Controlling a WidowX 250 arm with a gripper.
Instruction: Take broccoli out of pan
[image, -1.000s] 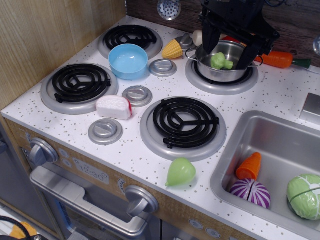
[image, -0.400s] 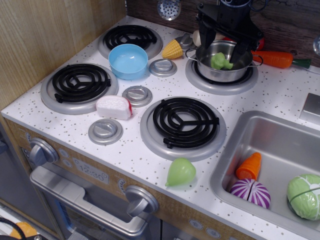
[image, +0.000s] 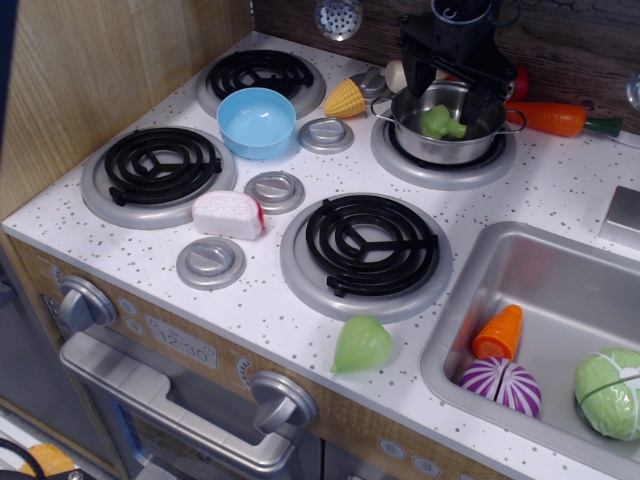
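The broccoli, a small light-green lumpy toy, lies inside the shiny steel pan, which stands on the back right burner. My black gripper hangs over the far part of the pan, just behind and above the broccoli. Its fingers are spread apart, both within the pan's rim, one on either side of the broccoli. It is open and holds nothing.
A light-blue bowl and a corn piece sit left of the pan, and a carrot sits to its right. A pale-green teardrop toy lies at the front edge. The sink holds a striped cabbage, a purple onion and an orange piece.
My gripper has drawn back towards the far wall, still open. The broccoli stays in the pan.
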